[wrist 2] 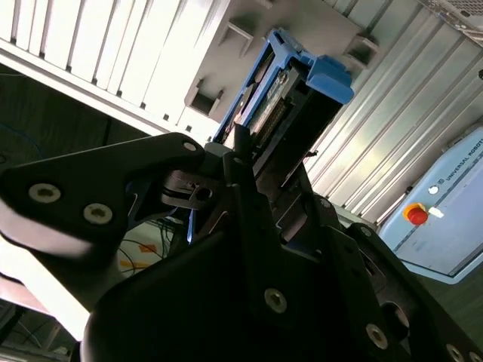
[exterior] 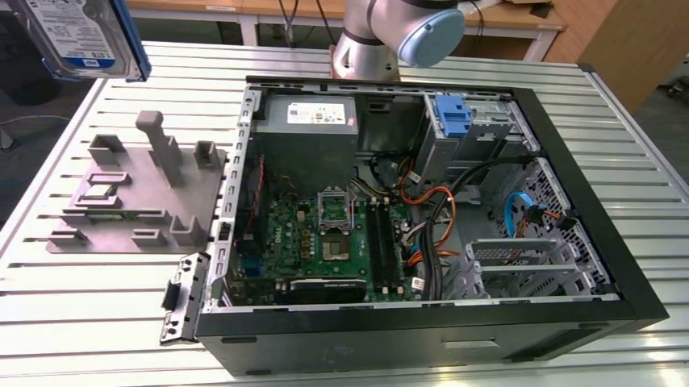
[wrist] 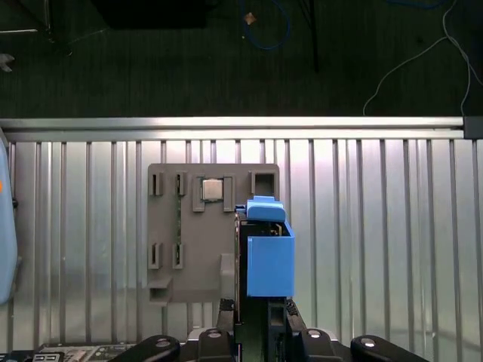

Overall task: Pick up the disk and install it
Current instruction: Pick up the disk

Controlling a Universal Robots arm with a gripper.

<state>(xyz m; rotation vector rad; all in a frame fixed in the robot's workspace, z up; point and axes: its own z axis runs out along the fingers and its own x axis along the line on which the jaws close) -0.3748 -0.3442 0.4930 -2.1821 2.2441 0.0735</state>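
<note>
Above a ribbed metal counter (exterior: 86,298) edged by dark floor (wrist: 151,68) and loose cables (wrist: 264,30), holding the disk (exterior: 81,36) clamped in the tool (wrist: 253,305), clear over the grey fixture plate (exterior: 129,201) beside the open computer case (exterior: 635,298), upright on edge, long axis running out from the tool down toward the counter.

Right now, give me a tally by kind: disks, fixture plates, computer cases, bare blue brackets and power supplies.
Disk: 1, held up in the claw
Grey fixture plate: 1
Open computer case: 1
Bare blue bracket: 1, inside the case
Power supply: 1, inside the case
Total: 5
</note>
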